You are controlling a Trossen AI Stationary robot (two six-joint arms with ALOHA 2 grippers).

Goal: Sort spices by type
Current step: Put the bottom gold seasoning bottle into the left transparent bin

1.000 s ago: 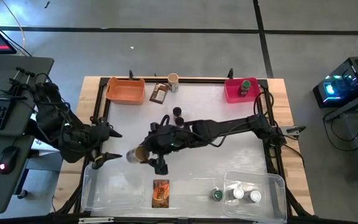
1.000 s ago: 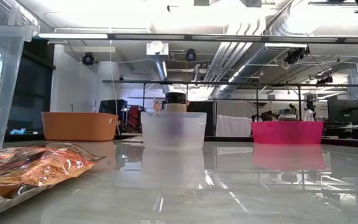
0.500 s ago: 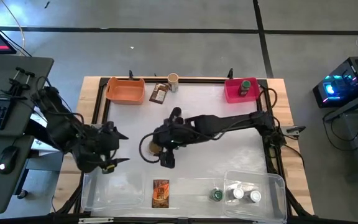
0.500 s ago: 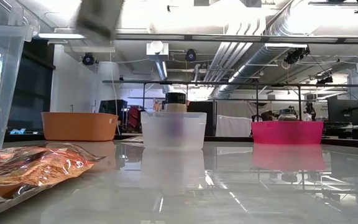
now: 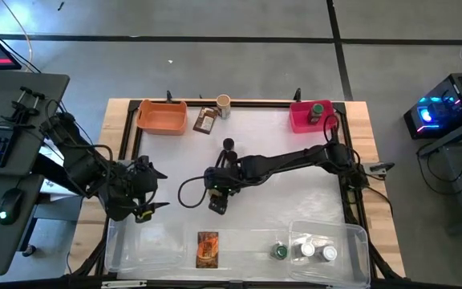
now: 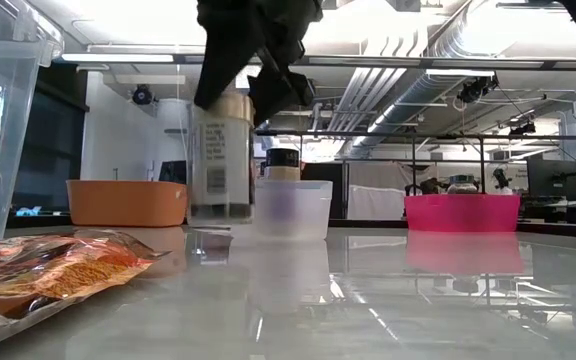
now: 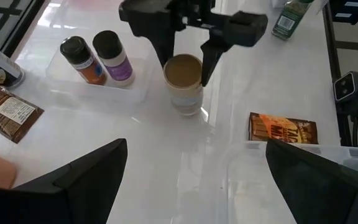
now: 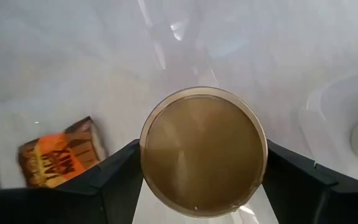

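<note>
jar (image 5: 217, 202) mid-table, packet (image 5: 207, 247) in front

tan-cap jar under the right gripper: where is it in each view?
High: mostly hidden under the right gripper, mid-table.
Low: tan-cap jar left of centre, just above the table.
Left wrist: upper middle, between dark fingers.
Right wrist: centre, cap seen from above.
Shared landmark: orange packet, nearby.
</note>
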